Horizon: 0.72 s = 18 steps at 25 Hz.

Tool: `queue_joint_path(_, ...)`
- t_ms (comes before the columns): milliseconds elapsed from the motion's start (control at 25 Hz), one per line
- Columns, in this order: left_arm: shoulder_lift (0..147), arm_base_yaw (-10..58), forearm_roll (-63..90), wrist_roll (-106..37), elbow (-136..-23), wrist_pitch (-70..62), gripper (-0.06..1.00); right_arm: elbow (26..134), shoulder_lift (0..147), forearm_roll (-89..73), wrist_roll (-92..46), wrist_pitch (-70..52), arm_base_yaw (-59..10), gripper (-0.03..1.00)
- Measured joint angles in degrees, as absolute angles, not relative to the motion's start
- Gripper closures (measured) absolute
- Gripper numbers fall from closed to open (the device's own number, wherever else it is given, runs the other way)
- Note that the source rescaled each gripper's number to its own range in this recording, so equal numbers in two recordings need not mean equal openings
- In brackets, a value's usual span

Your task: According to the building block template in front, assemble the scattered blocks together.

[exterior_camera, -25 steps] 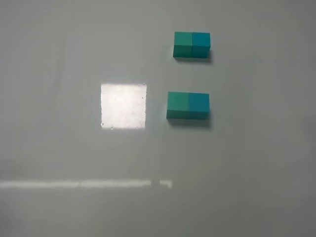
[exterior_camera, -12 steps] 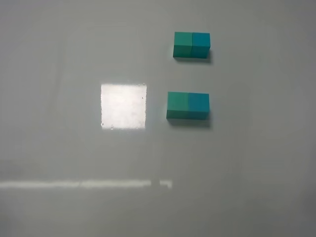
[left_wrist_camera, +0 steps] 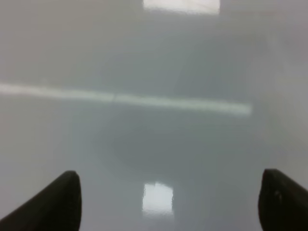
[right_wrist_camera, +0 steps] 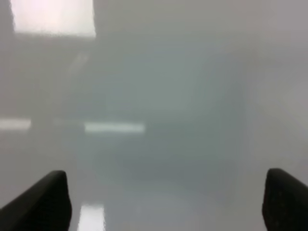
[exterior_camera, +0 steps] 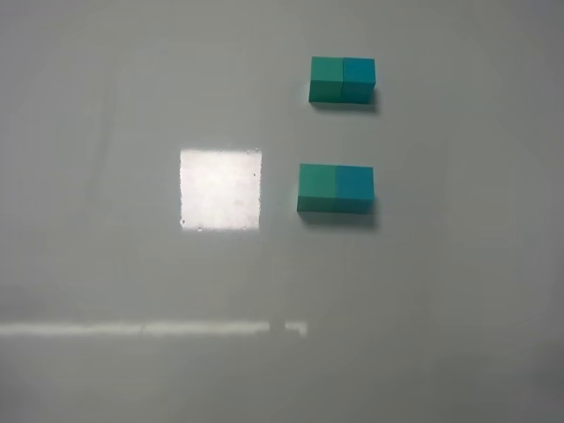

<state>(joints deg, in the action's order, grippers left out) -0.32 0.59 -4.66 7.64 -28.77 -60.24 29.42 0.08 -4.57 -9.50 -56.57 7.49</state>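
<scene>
- My left tool (left_wrist_camera: 168, 207) hangs over bare desk, its two dark fingertips (left_wrist_camera: 53, 204) spread wide with nothing between them; no block shows in that wrist view.
- My right tool (right_wrist_camera: 166, 204) is the same: dark fingertips (right_wrist_camera: 41, 202) set wide apart, gripping nothing, only the pale glossy desk (exterior_camera: 106, 282) below.
- Neither tool appears in the high view, so both sit well apart from the blocks.
- Nearer to me on the desk lie the two scattered blocks, a matte teal-green cube (exterior_camera: 316, 188) and a matte cyan-blue cube (exterior_camera: 355, 188), touching side by side, green on the left.
- Beyond them sits the building block template (exterior_camera: 342, 80), a smaller-looking matte bar of one teal-green and one cyan-blue cube, in the same left-to-right order.
- I judge the assembly done; the pair matches the template.
- What is left is to keep both tools clear and avoid nudging the joined pair; the seam looks flush, edges aligned, so no correction seems needed.
</scene>
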Motion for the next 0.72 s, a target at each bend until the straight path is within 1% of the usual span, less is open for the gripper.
queue_joint_path(720, -0.32, 0.59, -4.53, 7.83, -28.77, -60.24, 0.27, 29.42, -0.32, -3.93, -8.02, -56.50, 7.43, 0.06)
